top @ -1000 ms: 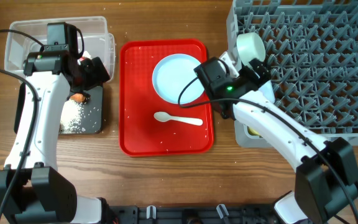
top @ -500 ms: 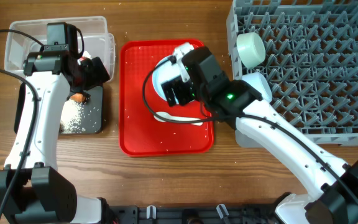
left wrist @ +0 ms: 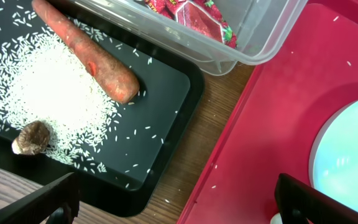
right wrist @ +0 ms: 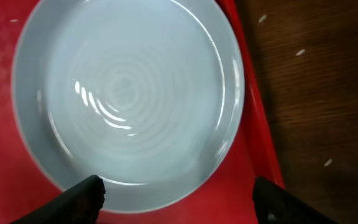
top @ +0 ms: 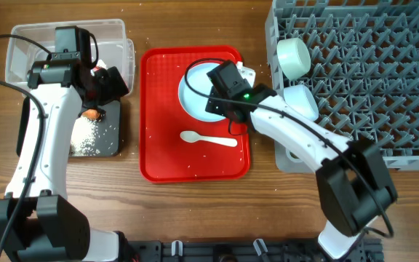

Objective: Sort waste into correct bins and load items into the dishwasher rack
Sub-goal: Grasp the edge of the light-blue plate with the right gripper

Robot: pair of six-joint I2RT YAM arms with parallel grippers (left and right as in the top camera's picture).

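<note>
- Left fingers — spread wide, with nothing between them. They hang over the right edge of the black tray.
- The black tray carries the orange carrot, the loose rice and the small brown lump.
- The carrot lies slantwise, with its thick end at the edge of the rice patch. The lump sits at the opposite edge of that patch, apart from the carrot.
- The clear tub stands just beside the black tray. The red printed wrapper lies inside it.
- Right fingers — spread wide and empty. They are positioned above one rim of the pale blue plate. Whether they touch the plate cannot be told.
- The plate rests flat on the red serving tray, in its far right part.
- The white spoon lies on the same tray, near the plate but apart from it.
- The dishwasher rack stands at the right of the table.
- The pale green bowl sits tilted among the pegs at the rack's left edge. The pale blue bowl is just beside it.
</note>
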